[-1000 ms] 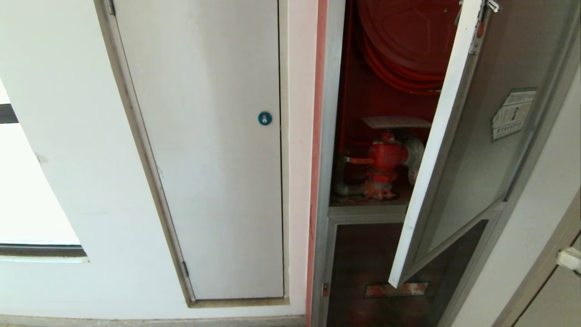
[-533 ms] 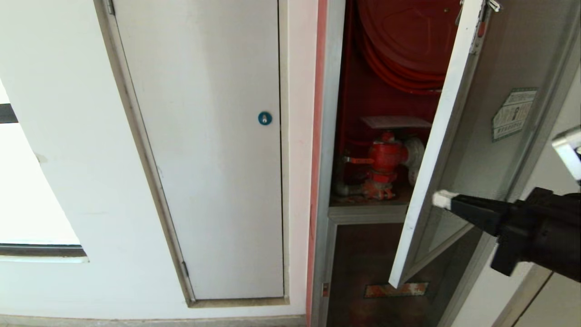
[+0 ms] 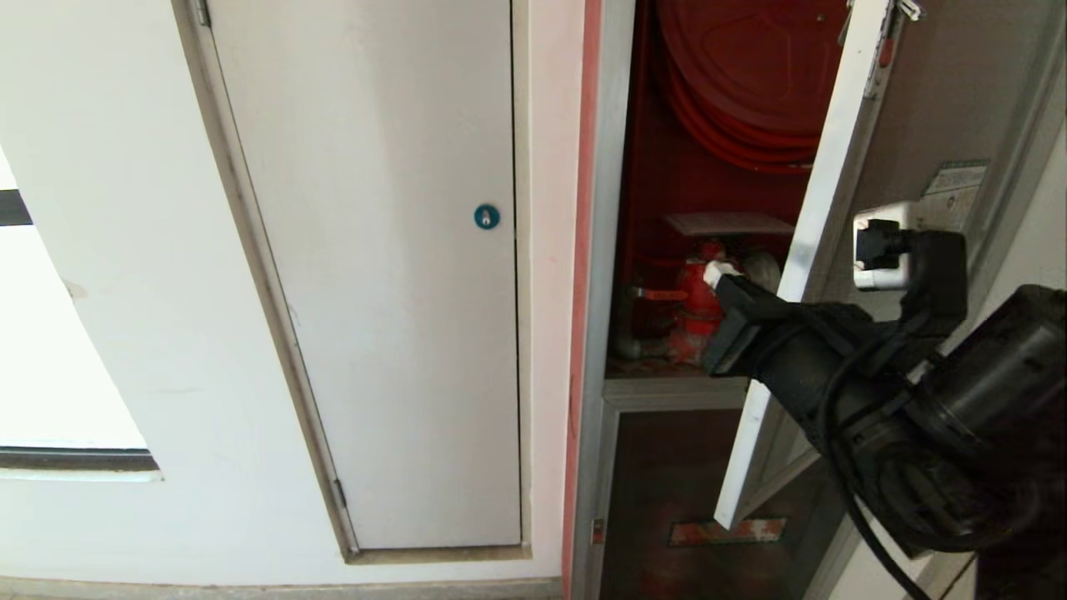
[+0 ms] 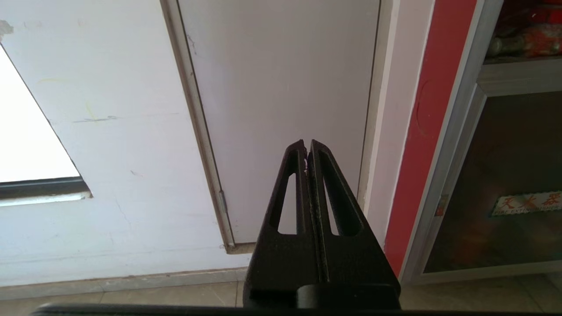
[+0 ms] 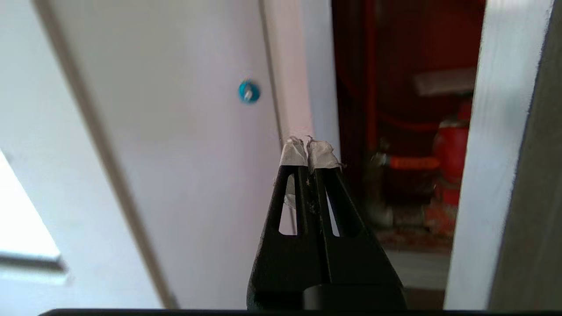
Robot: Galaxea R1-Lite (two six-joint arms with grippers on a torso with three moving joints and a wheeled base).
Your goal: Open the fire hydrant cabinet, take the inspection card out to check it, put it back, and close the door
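Note:
The fire hydrant cabinet (image 3: 604, 250) stands with its door (image 3: 834, 208) swung partly out, hinged on the right. Inside show the red hose reel (image 3: 750, 67) and the red hydrant valve (image 3: 692, 308). The inspection card (image 3: 728, 223) lies flat on top of the valve, also visible as a pale slab, the card (image 5: 443, 81), in the right wrist view. My right gripper (image 3: 718, 272) is shut and empty, its taped tips in the gap beside the door's free edge, level with the valve. In its own view the right gripper (image 5: 309, 151) points at the cabinet's left frame. My left gripper (image 4: 307, 147) is shut, parked low.
A white panel door with a blue round lock (image 3: 486, 217) fills the wall left of the cabinet. Below the opening is a dark glass panel (image 3: 658, 475) with a reddish label (image 3: 725, 532). My wrist camera partly covers the door's sticker (image 3: 954, 187). A window (image 3: 50, 350) is far left.
My right arm has come into the head view from the lower right and swung up and left across the door's edge to the opening. The door and left arm have not moved.

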